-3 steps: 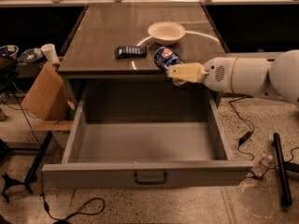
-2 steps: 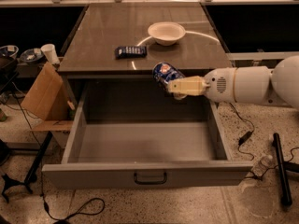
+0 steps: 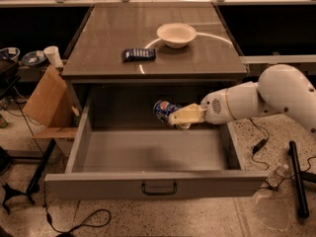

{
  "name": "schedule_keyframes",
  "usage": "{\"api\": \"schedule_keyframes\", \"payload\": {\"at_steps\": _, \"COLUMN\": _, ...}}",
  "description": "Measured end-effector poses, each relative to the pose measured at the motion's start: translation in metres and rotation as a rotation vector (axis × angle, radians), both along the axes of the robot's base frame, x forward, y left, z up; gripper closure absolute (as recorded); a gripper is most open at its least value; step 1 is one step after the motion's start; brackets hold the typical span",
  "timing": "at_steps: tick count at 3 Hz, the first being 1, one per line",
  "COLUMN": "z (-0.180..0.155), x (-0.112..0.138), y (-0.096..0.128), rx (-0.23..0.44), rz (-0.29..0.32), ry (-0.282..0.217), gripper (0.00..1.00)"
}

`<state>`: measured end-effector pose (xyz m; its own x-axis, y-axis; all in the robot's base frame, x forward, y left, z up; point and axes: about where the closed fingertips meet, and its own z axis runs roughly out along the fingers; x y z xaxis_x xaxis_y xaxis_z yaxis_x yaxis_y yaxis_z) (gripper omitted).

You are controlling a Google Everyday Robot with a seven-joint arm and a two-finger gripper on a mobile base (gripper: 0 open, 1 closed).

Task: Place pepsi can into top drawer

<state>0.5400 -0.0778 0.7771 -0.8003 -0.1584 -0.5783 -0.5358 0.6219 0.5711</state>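
The pepsi can [image 3: 163, 109], blue with white-red markings, is held tilted on its side in my gripper [image 3: 178, 117]. The gripper's cream fingers [image 3: 186, 115] are shut around the can. The white arm reaches in from the right. The can hangs inside the open top drawer [image 3: 157, 183], above its grey floor near the back and a little right of the middle. The drawer is pulled far out from the grey cabinet, its front panel with a small dark handle [image 3: 159, 188] facing the camera.
On the cabinet top [image 3: 197, 58] stand a white bowl [image 3: 176, 34] and a flat dark blue snack packet [image 3: 138, 54]. A cardboard box [image 3: 45, 98] leans at the cabinet's left. A white cup [image 3: 53, 56] and dishes sit far left. Cables and a black bar [image 3: 298, 179] lie on the floor.
My gripper has carried the can down from the cabinet top's front edge into the open drawer, moving lower and toward the drawer's middle.
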Motion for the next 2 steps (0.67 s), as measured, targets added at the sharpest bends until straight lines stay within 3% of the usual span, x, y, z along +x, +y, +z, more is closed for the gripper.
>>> {"api": "schedule_keyframes", "payload": {"at_steps": 1, "z": -0.055, "x": 0.0, "y": 0.003, "rx": -0.058, "rz": -0.003, "ry": 0.126, "gripper": 1.0}}
{"api": "schedule_keyframes", "payload": {"at_steps": 2, "z": -0.096, "x": -0.003, "y": 0.004, "rx": -0.099, "rz": -0.018, "ry": 0.216, "gripper": 1.0}}
